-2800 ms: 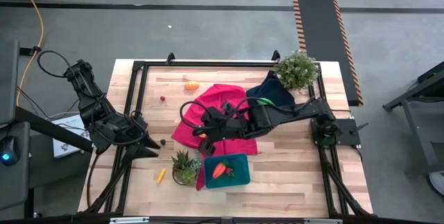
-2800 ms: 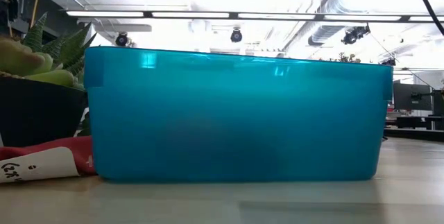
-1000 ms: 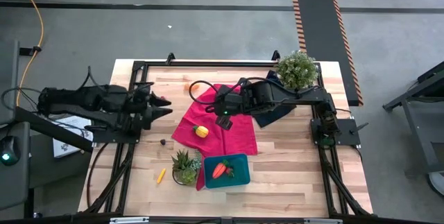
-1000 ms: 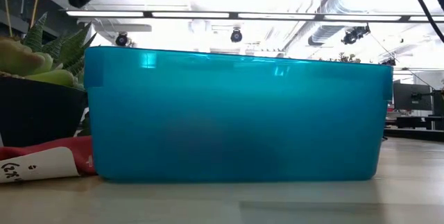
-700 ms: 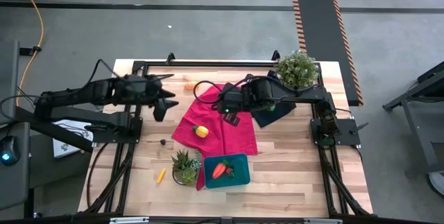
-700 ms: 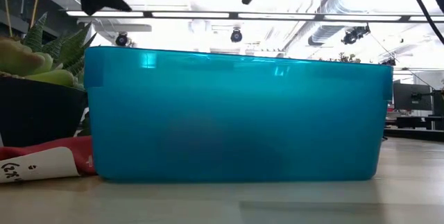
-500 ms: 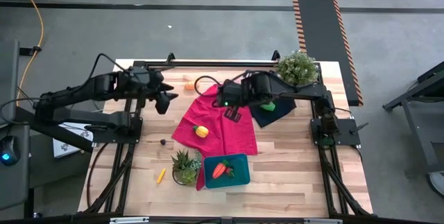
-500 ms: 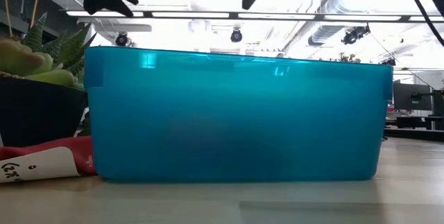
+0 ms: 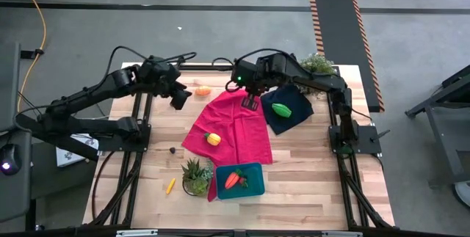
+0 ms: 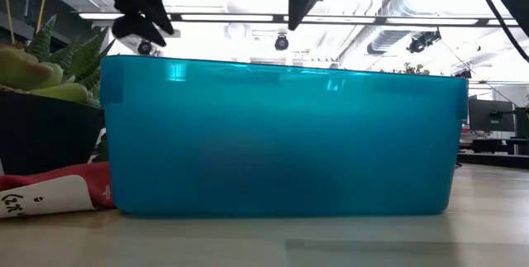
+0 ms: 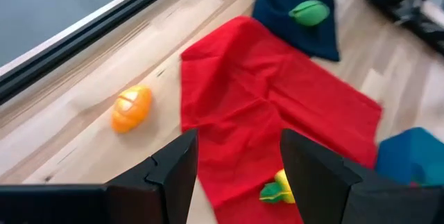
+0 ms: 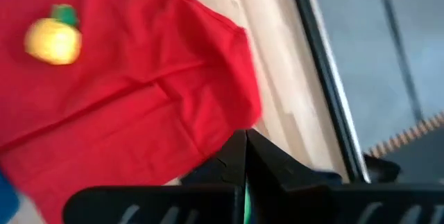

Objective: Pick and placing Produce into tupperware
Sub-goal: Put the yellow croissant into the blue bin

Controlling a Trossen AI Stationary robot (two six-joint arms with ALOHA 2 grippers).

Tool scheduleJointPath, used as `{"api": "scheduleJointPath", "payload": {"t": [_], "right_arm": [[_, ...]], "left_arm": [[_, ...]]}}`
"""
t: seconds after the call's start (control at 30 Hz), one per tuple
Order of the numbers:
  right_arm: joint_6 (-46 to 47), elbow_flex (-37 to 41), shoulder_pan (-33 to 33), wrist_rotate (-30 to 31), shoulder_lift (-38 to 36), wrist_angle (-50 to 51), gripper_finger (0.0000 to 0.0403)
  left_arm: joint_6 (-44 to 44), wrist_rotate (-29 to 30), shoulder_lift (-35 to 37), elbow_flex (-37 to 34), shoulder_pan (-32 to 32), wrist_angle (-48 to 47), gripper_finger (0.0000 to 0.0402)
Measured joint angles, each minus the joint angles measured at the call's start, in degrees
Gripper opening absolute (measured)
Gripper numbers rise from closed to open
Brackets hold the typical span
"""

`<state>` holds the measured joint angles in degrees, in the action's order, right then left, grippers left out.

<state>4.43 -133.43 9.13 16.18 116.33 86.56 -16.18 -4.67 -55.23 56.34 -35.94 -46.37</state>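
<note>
Grey concrete floor surrounds a pale wooden table (image 9: 308, 171) framed by black rails.

Over its far left part hangs the left gripper (image 9: 178, 97), its fingers (image 11: 173, 175) parted with nothing between them. Just beyond its tips, on bare wood, lies an orange piece (image 9: 203, 90). Below and to its right spreads a red cloth (image 9: 239, 130), and on that cloth, nearer the front, sits a yellow piece (image 9: 213, 139) with a green stem end.

Facing it from the right, the right gripper (image 9: 250, 99) hangs above the far edge of the red cloth, its fingers (image 12: 244, 158) pressed together and holding nothing. Just to its right a navy cloth (image 9: 290, 116) lies on the table, carrying a green oval (image 9: 281, 109). Behind that cloth stands a leafy plant (image 9: 317, 64), partly hidden by the right arm.

Well to the front of both grippers sits the teal tub (image 9: 250, 187), which fills the low view. Inside it lies a carrot (image 9: 233, 180) with green leaves. A little left of the tub is a small spiky potted plant (image 9: 194, 172). Left of that pot a thin yellow stick (image 9: 170, 186) rests on the wood, and farther back, between the stick and the left gripper, is a small dark piece (image 9: 172, 149).
</note>
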Motion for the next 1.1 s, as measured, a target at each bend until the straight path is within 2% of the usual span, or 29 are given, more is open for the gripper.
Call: {"api": "scheduleJointPath", "payload": {"t": [0.3, 0.7, 0.9, 1.1], "right_arm": [[-5.5, 0.0, 0.0, -9.2, 0.0, -2.0, 0.0], [-5.5, 0.0, -0.1, -10.7, -0.2, -1.9, 0.0], [-5.0, 0.0, 0.9, -10.7, -0.2, -2.0, 0.0], [-4.4, 0.0, 1.8, -10.6, -0.2, -2.0, 0.0]], "left_arm": [[2.8, -0.7, -5.8, 0.0, -2.0, 0.0, 0.0193], [8.6, -0.3, -9.8, 0.3, -2.0, 4.6, 0.0193], [13.0, 2.8, -15.2, 6.8, -4.6, 1.5, 0.0193], [17.5, 2.2, -22.6, 14.0, -10.0, -2.8, 0.0193]]}}
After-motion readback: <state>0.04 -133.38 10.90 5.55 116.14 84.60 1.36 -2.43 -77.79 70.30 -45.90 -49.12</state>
